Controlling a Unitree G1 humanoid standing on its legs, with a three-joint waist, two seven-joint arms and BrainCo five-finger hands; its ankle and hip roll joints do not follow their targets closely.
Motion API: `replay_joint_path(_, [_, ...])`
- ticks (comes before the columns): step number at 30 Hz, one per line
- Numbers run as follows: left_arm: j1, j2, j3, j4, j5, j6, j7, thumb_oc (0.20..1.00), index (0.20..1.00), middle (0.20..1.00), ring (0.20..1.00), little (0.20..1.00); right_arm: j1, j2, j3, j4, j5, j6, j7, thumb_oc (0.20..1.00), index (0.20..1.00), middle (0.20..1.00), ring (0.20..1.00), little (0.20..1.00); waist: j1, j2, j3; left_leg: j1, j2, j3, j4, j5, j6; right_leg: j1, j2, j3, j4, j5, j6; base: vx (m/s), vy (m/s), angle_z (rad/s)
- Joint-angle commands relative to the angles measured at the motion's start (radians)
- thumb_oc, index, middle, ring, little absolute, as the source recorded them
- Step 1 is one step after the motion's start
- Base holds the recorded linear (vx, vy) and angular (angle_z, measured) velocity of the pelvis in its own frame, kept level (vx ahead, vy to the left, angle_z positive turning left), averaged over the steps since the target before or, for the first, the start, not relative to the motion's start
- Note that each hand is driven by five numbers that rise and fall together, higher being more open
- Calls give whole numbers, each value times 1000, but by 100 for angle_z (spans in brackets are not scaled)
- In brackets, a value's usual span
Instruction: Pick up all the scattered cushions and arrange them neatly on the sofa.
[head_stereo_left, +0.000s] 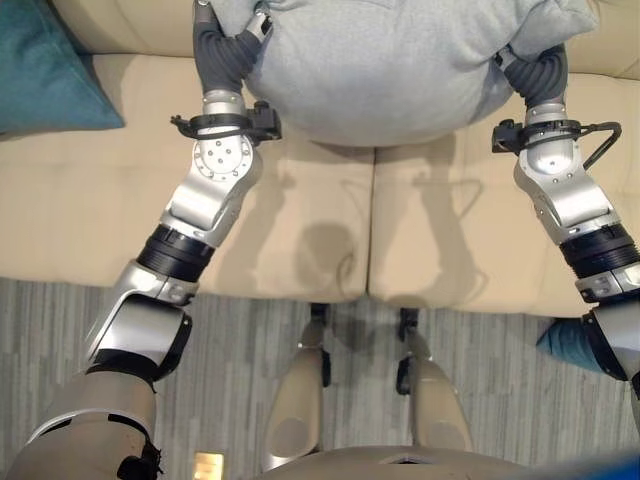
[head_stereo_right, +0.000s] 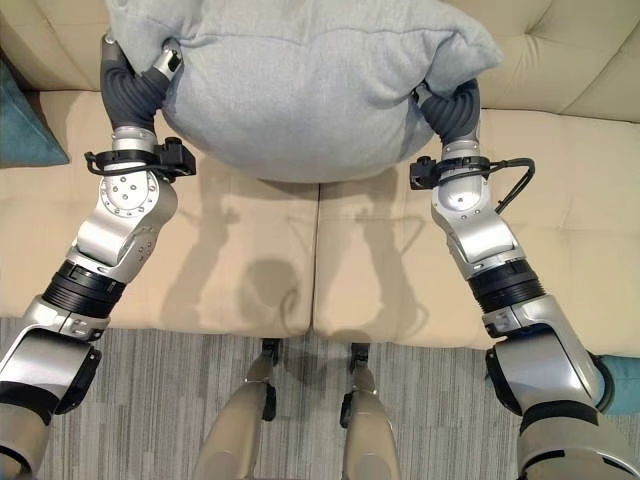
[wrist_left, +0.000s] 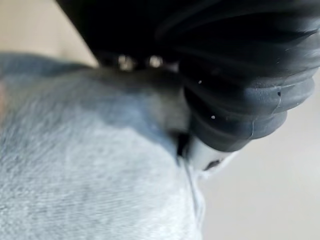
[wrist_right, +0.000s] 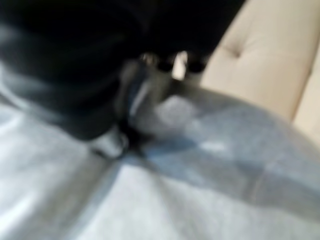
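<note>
Pressing from either side, left hand (head_stereo_right: 140, 75) and right hand (head_stereo_right: 450, 105) carry a grey cushion (head_stereo_right: 300, 85) (finger grip hidden, cannot tell) above the sofa (head_stereo_right: 250, 270); a teal cushion (head_stereo_left: 45, 70) lies left.

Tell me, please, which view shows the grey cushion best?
The right eye view: the grey cushion shows almost whole between both hands, over the sofa. The left eye view crops its top; the wrist views show close grey fabric.
</note>
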Motion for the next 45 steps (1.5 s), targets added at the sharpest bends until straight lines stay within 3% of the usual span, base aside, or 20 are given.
replay_joint_path(1, [-140,-32,-9,-1,83,-69,-16,200,200,200,200,200,-92,16,-46,-62,-68,-71,22,200,200,200,200,200,-5,-19,-28,2,-42,-38,65,-84,-33,-41,-11,24,32,17,49,-39,-13,3])
replay_joint_path(8, [-171,-57,-31,144,75,-48,-14,200,200,200,200,200,-136,42,-24,35,-71,-65,17,200,200,200,200,200,-9,-21,-18,-41,-40,-41,63,-64,-37,-83,-11,26,29,35,46,-22,-5,-1])
replay_joint_path(15, [-316,-36,-102,378,79,-23,-16,200,200,200,200,200,-303,55,76,231,-69,-49,-5,200,200,200,200,200,-13,-28,-33,-100,-37,-42,45,-39,-43,-150,-2,33,10,62,55,5,-4,0])
replay_joint_path(16, [-381,-23,-138,451,79,-15,-15,235,235,235,235,235,-365,40,107,298,-75,-38,-20,200,200,200,200,200,-12,-23,-42,-105,-33,-46,24,-29,-47,-165,1,31,8,60,59,34,-25,1])
replay_joint_path(18, [-424,-10,-157,491,86,-10,-16,526,526,526,526,526,-401,32,123,338,-68,-35,-23,200,200,200,200,200,-12,-20,-43,-109,-33,-49,13,-21,-48,-172,2,31,7,63,60,15,-8,0])
replay_joint_path(19, [-494,8,-198,577,85,0,-24,1000,1000,1000,1000,1000,-474,20,168,431,-44,-26,-22,329,329,329,329,329,-9,-18,-47,-115,-33,-51,-7,-4,-51,-188,3,32,4,72,63,-4,9,4])
replay_joint_path(20, [-524,18,-215,611,85,7,-28,1000,1000,1000,1000,1000,-503,14,188,461,-42,-22,-21,815,815,815,815,815,-7,-18,-48,-118,-33,-50,-10,0,-54,-193,3,30,4,75,65,1,14,6])
replay_joint_path(21, [-551,39,-231,644,90,14,-34,1000,1000,1000,1000,1000,-531,2,210,488,-48,-16,-22,1000,1000,1000,1000,1000,-7,-16,-51,-121,-34,-50,-13,1,-55,-199,4,30,4,77,67,18,15,6])
replay_joint_path(28, [-633,125,-277,779,56,18,-68,1000,1000,1000,1000,1000,-647,-66,308,632,-46,25,-6,1000,1000,1000,1000,1000,-2,-14,-56,-118,-37,-46,-10,-2,-57,-200,6,33,4,77,71,0,0,0])
replay_joint_path(33, [-601,177,-256,812,46,23,-93,1000,1000,1000,1000,1000,-632,-127,307,675,-42,39,7,1000,1000,1000,1000,1000,-2,-14,-70,-90,-41,-43,-16,-4,-59,-176,4,31,4,75,71,0,0,0])
replay_joint_path(39, [-516,304,-195,809,38,20,-114,1000,1000,1000,1000,1000,-573,-238,280,662,-41,47,18,1000,1000,1000,1000,1000,-2,-17,-89,-53,-43,-36,-18,-19,-54,-143,2,32,4,70,72,9,6,-2])
replay_joint_path(41, [-361,347,-88,696,21,-4,-119,1000,1000,1000,1000,1000,-445,-287,186,609,-28,41,21,1000,1000,1000,1000,1000,1,-15,-94,-24,-43,-33,-16,-31,-51,-115,0,31,4,58,68,44,4,-1])
replay_joint_path(43, [-89,350,86,499,28,-27,-130,1000,1000,1000,1000,1000,-203,-311,35,460,-61,31,37,1000,1000,1000,1000,1000,4,-17,-105,37,-38,-30,-13,-57,-49,-55,2,28,4,33,63,93,-11,0])
replay_joint_path(45, [6,339,146,430,39,-28,-124,1000,1000,1000,1000,1000,-115,-309,-26,394,-82,29,34,1000,1000,1000,1000,1000,4,-19,-116,55,-39,-29,-14,-60,-48,-39,2,29,4,29,61,71,-11,-8])
